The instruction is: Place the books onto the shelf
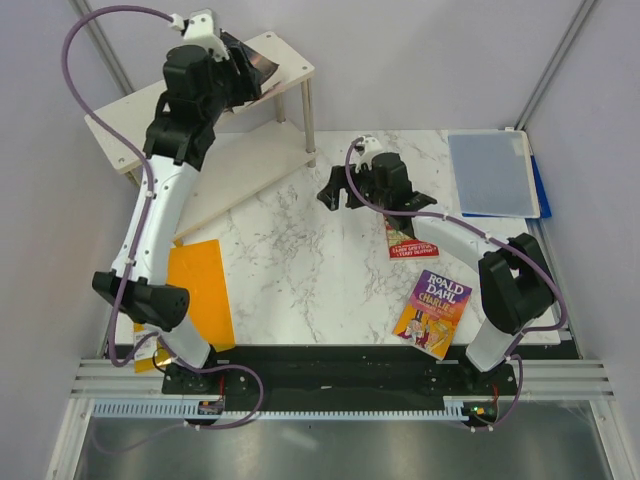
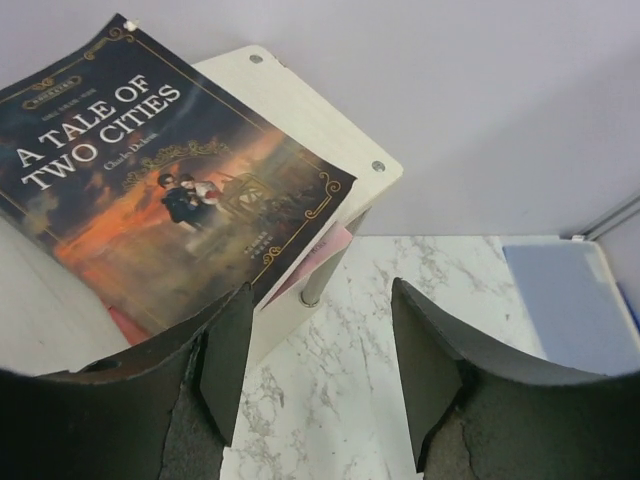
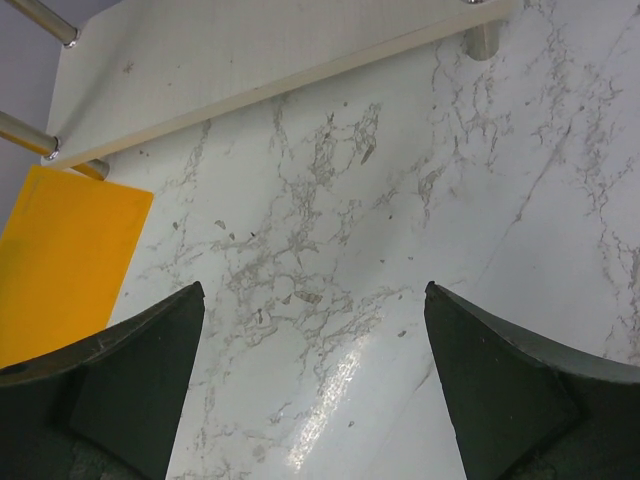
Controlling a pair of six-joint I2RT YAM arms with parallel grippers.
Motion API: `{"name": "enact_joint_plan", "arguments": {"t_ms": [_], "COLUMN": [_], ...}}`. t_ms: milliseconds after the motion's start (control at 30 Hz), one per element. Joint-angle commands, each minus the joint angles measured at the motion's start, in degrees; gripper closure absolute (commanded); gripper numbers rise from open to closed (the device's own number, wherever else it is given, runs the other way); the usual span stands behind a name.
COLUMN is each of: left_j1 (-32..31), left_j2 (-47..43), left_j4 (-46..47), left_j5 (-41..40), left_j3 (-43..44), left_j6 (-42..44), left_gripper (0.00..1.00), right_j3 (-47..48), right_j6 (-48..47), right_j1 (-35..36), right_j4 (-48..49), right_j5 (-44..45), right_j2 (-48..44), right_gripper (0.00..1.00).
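Note:
The dark book "A Tale of Two Cities" (image 2: 150,180) lies on the top board of the pale shelf (image 2: 300,110), on top of a pink book whose edge (image 2: 325,250) shows under it. My left gripper (image 2: 320,345) is open just in front of that stack, with nothing between its fingers. From above, the left gripper (image 1: 245,80) is at the shelf's (image 1: 115,135) right end beside the dark book (image 1: 260,62). My right gripper (image 1: 330,192) stands open over bare marble (image 3: 330,250). The red-green book (image 1: 405,240) lies partly under the right arm. The Roald Dahl book (image 1: 435,312) lies at the front right.
A blue-grey folder (image 1: 490,172) lies at the table's back right. An orange sheet (image 1: 200,290) lies at the left, below the shelf, and also appears in the right wrist view as the orange sheet (image 3: 60,260). The shelf's lower board (image 3: 250,60) and metal legs are near the right gripper.

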Motion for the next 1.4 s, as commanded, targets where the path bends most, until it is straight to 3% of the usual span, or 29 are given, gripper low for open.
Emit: {"name": "enact_joint_plan", "arguments": {"t_ms": [0, 167, 367, 533, 700, 767, 900, 1000, 1133, 1367], "left_j1": [-3.1, -8.9, -12.7, -18.0, -23.6, -24.3, -24.8, -25.1, -26.4, -27.9], "left_j2": [5.6, 12.5, 16.9, 18.2, 20.7, 21.2, 24.1, 27.6, 33.9, 37.5], "left_j4": [-9.4, -13.2, -12.4, -11.8, -10.9, -9.0, -1.0, 0.2, 1.8, 5.0], "left_j5": [-9.6, -19.0, -16.0, -11.1, -5.9, -1.5, 5.6, 11.8, 16.6, 22.0], "left_j3": [10.3, 18.0, 25.9, 22.4, 13.0, 6.4, -3.6, -4.6, -3.1, -3.1], "left_j6": [8.8, 15.7, 16.2, 16.2, 12.6, 10.3, 4.8, 2.3, 0.1, -2.6], "left_gripper": [0.34, 0.32, 0.44, 0.44, 0.43, 0.48, 0.83, 0.98, 0.98, 0.98], "right_j3": [-2.2, -3.5, -6.7, -10.2, -13.5, -16.2, -19.0, -19.0, -17.6, -17.9], "right_j6": [0.5, 0.8, 1.0, 1.9, 1.9, 2.0, 2.6, 2.7, 2.9, 4.7], "right_j1": [0.0, -0.1, -0.3, -3.1, -9.7, -12.8, -16.5, -19.1, -21.7, -24.4], "right_j4": [1.6, 1.9, 2.3, 2.6, 1.0, 0.2, -3.9, -6.9, -10.2, -8.5], "right_j5": [-0.3, -0.4, 1.4, 5.5, 11.1, 15.4, 25.5, 27.1, 23.9, 17.8], "right_j2": [-0.9, -0.7, -1.7, -3.2, -6.6, -9.6, -13.1, -12.3, -6.6, 2.6], "right_gripper": [0.02, 0.02, 0.02, 0.02, 0.02, 0.02, 0.02, 0.02, 0.02, 0.02]}}
